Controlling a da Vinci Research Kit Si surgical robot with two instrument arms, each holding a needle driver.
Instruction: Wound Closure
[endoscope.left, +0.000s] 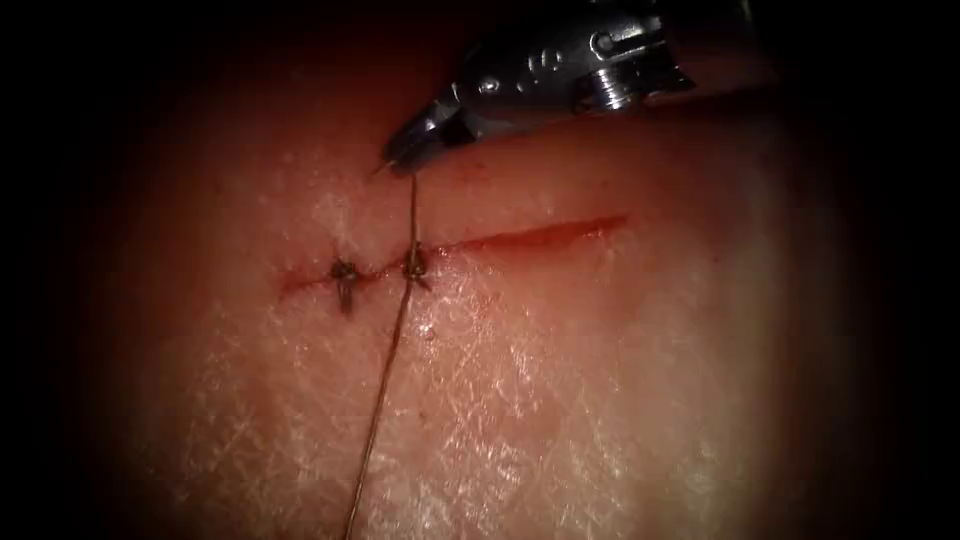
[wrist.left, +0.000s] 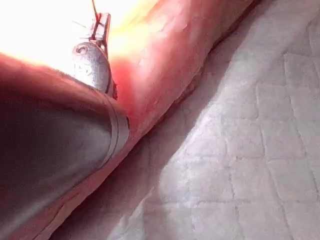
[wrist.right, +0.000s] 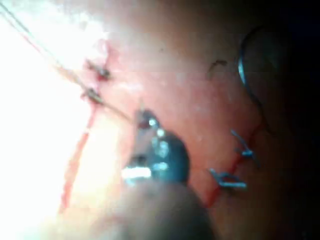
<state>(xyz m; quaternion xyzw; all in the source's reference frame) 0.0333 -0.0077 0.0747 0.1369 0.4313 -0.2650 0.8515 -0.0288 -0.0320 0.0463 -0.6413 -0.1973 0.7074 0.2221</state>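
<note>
Endoscope: the right tool (endoscope.left: 405, 160) enters from 1 o'clock, clenched on the thread (endoscope.left: 385, 380), which runs taut from a knot (endoscope.left: 413, 265) on the cut (endoscope.left: 540, 236) toward 6 o'clock.

Left wrist: the left tool (wrist.left: 101, 27) grips thread too.

Right wrist: a curved sliver (wrist.right: 242, 60) lies on the tissue (wrist.right: 190, 75) — needle or thread, I cannot tell.

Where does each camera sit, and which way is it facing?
Endoscope view: above and in front, looking down on the tissue and its cut; the right claw enters from upper right, shut on the thread.
Left wrist view: rides the left arm, looking along its shaft to the left claw.
Right wrist view: rides the right arm, looking at that claw holding thread; a curved shape, possibly the needle, lies on the tissue.
Shared: both endoscope and right wrist views show two knots on the cut.
</note>
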